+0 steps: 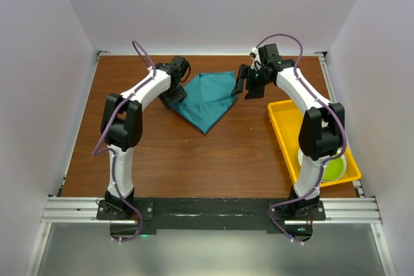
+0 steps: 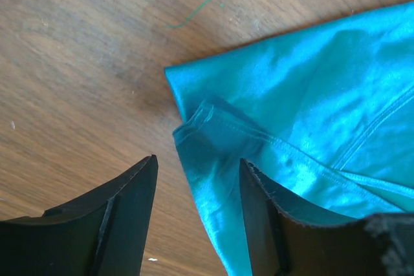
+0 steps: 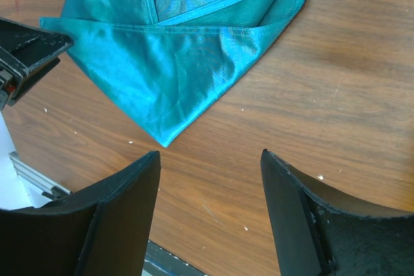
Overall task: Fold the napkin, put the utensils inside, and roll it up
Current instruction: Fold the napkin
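The teal napkin lies partly folded on the wooden table, its point toward the near side. My left gripper is open at the napkin's left edge; in the left wrist view the cloth's layered edge lies between its fingers. My right gripper is open and empty just right of the napkin; in the right wrist view it hovers over bare wood with the napkin ahead. The orange spoon is not in view.
A yellow tray stands at the right side of the table, with a green plate in its near end behind the right arm. White walls close in the table on three sides.
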